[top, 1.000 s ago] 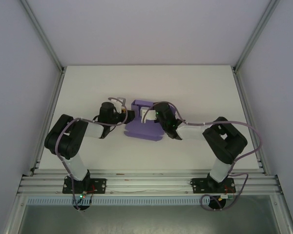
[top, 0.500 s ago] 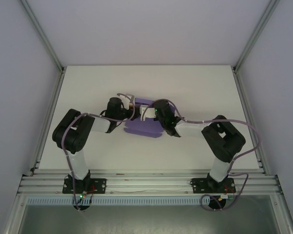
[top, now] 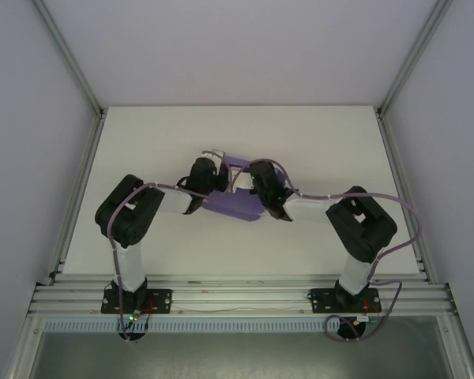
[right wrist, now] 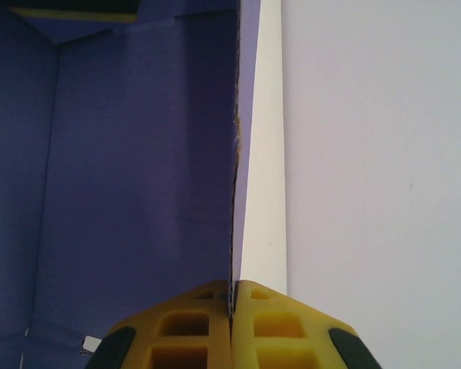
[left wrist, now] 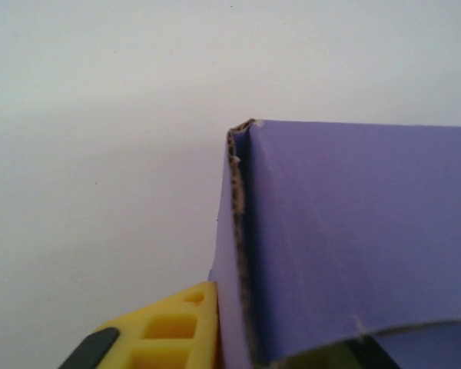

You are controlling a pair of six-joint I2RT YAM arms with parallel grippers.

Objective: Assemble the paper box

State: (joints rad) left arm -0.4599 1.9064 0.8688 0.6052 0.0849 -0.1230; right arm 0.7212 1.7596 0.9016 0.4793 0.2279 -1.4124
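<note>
1. The paper box (top: 235,207) sits mid-table (top: 142,142), between your grippers.
2. Your right gripper (right wrist: 232,296) is clamped tight on a thin side wall.
3. On the left gripper (top: 219,175), one pad (left wrist: 169,327) meets a corner wall; I cannot tell its grip.
4. The card looks light and easily creased, so hold it gently near the folds.

- No text, label, brand, number or sign can be read in any of the views.
</note>
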